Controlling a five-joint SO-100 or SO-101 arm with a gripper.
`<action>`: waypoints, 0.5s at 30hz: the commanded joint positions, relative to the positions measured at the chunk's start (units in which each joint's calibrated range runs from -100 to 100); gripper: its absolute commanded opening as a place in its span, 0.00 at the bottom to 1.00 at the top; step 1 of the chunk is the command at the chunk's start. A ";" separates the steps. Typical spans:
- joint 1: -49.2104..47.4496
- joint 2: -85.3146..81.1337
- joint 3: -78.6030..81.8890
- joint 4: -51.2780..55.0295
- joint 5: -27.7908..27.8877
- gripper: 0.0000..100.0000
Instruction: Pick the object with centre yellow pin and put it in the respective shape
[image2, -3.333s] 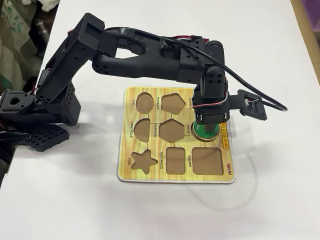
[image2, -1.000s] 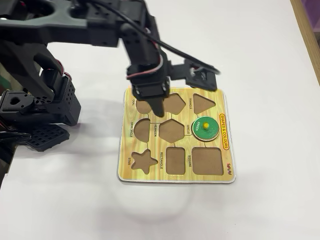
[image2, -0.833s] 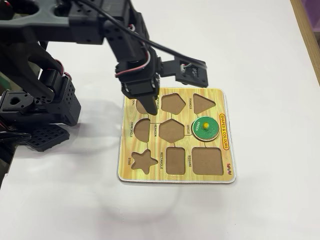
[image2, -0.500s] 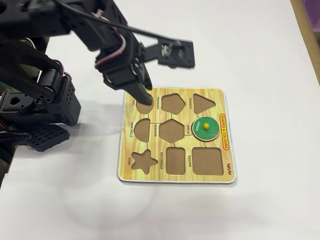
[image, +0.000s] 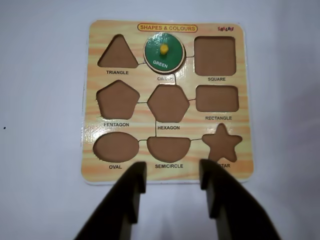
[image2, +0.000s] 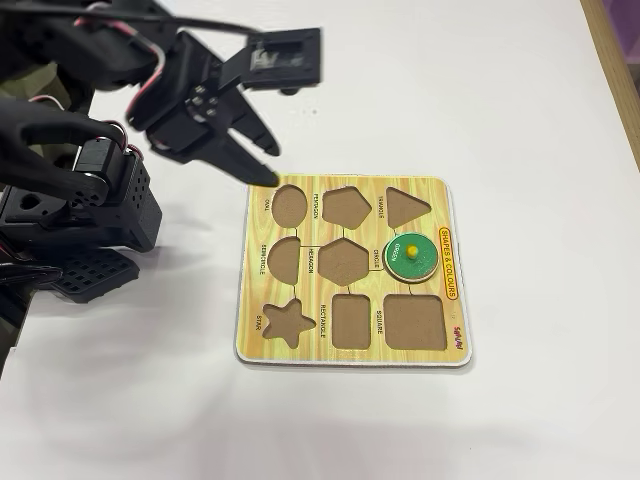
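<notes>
Our gripper (image: 172, 175) is open and holds nothing, hanging above the near edge of the puzzle board (image: 90, 165). We see the green circle piece (image: 164, 51) with its yellow pin (image: 164, 48) already in the circle hole. We think the job looks done.

In the wrist view, the puzzle board (image: 167, 102) lies flat on the tabletop (image: 40, 125). The round piece (image: 164, 51) sits in the board's circle recess, between the triangle recess (image: 118, 52) at left and the square recess (image: 215, 56) at right, behind the hexagon recess (image: 168, 103).
</notes>
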 joint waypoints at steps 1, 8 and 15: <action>0.43 -12.27 7.10 -0.54 -0.19 0.13; 0.43 -30.01 18.62 -0.54 -0.19 0.13; 0.33 -33.02 28.33 -0.54 -0.24 0.13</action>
